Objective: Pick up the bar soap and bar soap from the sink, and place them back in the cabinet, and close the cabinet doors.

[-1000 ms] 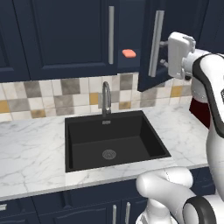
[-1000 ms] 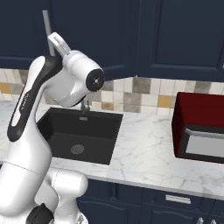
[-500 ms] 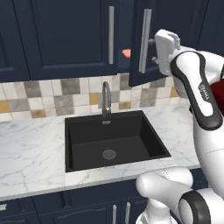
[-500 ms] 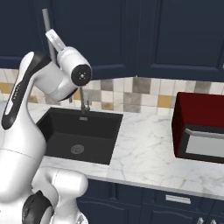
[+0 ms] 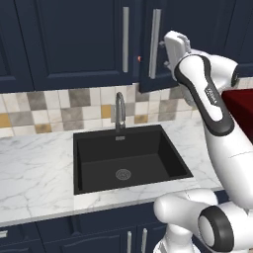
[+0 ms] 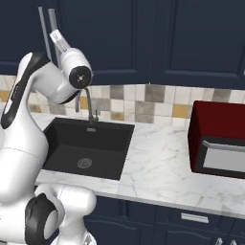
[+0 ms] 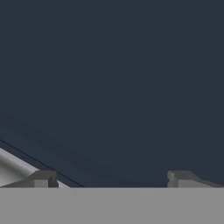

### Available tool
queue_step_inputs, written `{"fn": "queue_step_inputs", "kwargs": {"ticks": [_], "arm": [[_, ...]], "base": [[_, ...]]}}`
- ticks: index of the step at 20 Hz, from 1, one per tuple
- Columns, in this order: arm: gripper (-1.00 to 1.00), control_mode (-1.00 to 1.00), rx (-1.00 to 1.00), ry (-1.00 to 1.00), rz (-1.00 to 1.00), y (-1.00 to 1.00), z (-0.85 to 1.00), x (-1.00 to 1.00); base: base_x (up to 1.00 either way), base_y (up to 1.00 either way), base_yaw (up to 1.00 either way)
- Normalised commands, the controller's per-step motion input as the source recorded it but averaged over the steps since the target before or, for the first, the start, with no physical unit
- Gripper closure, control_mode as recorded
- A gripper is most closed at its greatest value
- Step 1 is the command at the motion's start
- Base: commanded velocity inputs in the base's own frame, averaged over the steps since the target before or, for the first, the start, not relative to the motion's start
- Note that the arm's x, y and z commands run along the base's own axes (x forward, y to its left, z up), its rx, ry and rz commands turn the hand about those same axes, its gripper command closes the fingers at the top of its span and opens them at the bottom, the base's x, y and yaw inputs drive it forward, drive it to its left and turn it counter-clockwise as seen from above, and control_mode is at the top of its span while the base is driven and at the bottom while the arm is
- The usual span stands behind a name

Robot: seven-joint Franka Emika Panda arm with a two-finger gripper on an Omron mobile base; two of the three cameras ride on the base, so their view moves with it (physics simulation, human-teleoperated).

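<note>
My gripper [image 7: 109, 178] has its jaws spread wide with nothing between them, pressed against the right cabinet door [image 5: 148, 44], which stands slightly ajar beside the left door [image 5: 74, 42]. A sliver of pink bar soap [image 5: 139, 59] shows in the gap. Below, the sink [image 5: 129, 160] lies bare.

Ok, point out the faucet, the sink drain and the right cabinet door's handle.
faucet [image 5: 119, 109]: left base view, on its upright neck.
sink drain [image 5: 123, 174]: left base view, centre of the round steel ring.
right cabinet door's handle [image 5: 154, 43]: left base view, mid bar.
</note>
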Motion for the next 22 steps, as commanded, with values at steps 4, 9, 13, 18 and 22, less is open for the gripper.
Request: {"fn": "queue_step_inputs", "kwargs": {"ticks": [4,9,13,18,22], "arm": [[-1.0,-1.0,0.0,0.0,-0.03,0.1,0.0,0.38],[-1.0,-1.0,0.0,0.0,-0.03,0.1,0.0,0.39],[-1.0,-1.0,0.0,0.0,-0.03,0.11,0.0,0.41],[-1.0,-1.0,0.0,0.0,-0.02,0.08,0.0,0.39],[-1.0,-1.0,0.0,0.0,0.0,0.04,0.0,0.29]], "base": [[0.0,0.0,0.0],[0.0,0.0,0.0],[0.0,0.0,0.0],[0.0,0.0,0.0],[0.0,0.0,0.0]]}}
